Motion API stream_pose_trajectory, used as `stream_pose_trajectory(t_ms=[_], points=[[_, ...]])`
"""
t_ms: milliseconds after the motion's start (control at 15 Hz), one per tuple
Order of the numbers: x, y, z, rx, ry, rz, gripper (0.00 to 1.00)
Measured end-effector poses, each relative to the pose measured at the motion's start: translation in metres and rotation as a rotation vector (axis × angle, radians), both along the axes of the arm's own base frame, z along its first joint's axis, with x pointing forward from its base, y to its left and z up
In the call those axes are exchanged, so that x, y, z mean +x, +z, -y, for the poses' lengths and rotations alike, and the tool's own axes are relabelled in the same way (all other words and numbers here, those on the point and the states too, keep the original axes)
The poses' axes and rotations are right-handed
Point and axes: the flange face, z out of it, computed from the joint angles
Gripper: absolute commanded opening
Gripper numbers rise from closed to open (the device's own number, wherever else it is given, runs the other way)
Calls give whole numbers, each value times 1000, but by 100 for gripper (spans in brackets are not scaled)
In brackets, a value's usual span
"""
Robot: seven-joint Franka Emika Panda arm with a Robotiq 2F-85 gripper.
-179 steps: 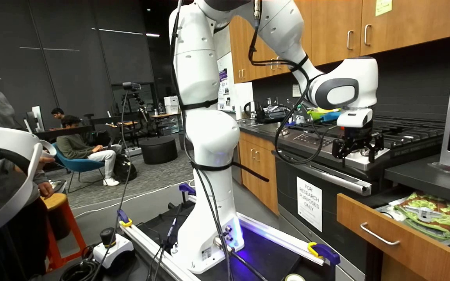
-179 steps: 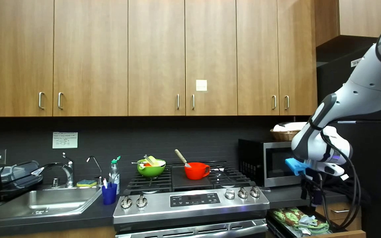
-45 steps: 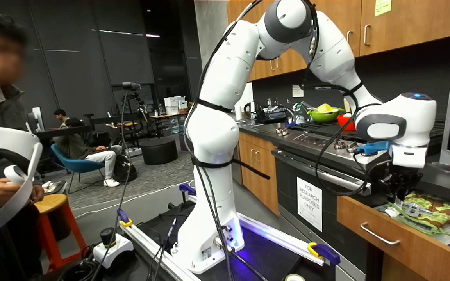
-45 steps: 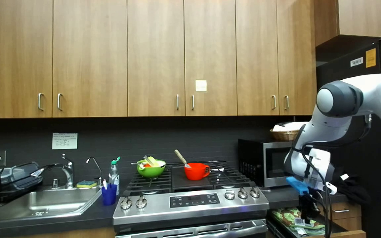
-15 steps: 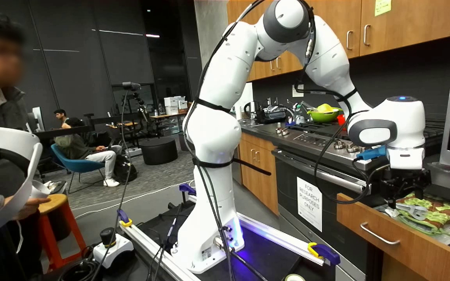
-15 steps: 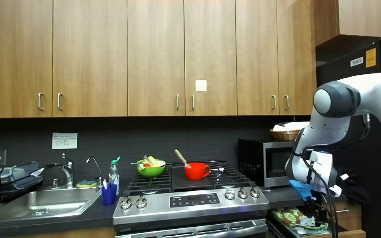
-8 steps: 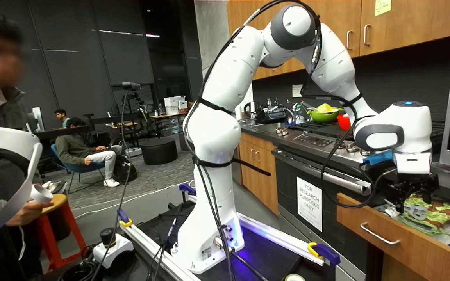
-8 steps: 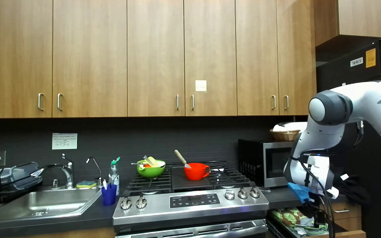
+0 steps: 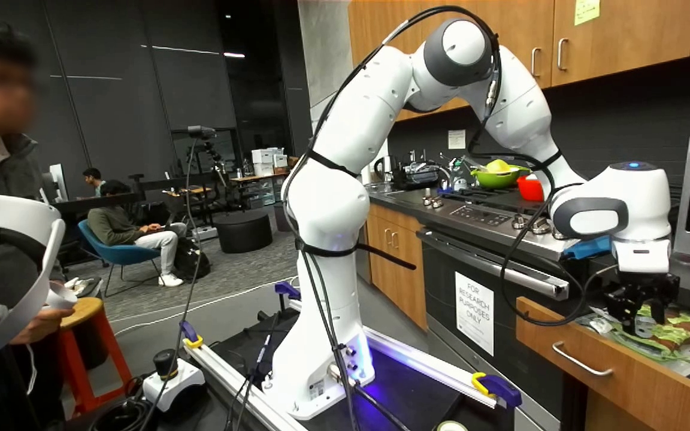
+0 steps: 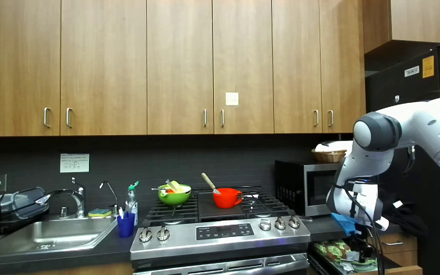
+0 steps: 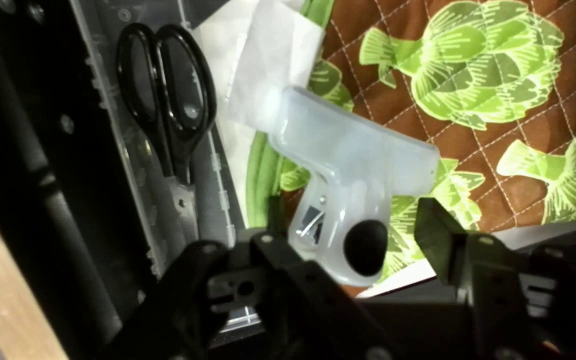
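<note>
Arm arched, aimed down over drawer; hand spread astride one plastic tool. One pair of scissors beside, one quilted mat under.

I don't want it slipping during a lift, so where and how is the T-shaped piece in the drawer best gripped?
Probably by its stem, from above, closing across its two long sides. The piece looks to lie flat, mostly on the cloth, and the stem is narrower than the crossbar is long. In the wrist view, the open tool frames the stem.
</note>
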Motion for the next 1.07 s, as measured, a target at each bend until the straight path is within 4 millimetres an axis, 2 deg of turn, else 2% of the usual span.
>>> stream_pose_trajectory(t_ms=[133, 200, 733, 867, 1067], points=[[1, -1, -1, 2, 3, 0, 20], [2, -2, -2, 3, 5, -1, 19], [6, 0, -6, 9, 12, 17, 19], [5, 10, -5, 10, 9, 47, 19], [0, 38, -8, 1, 14, 120, 19]])
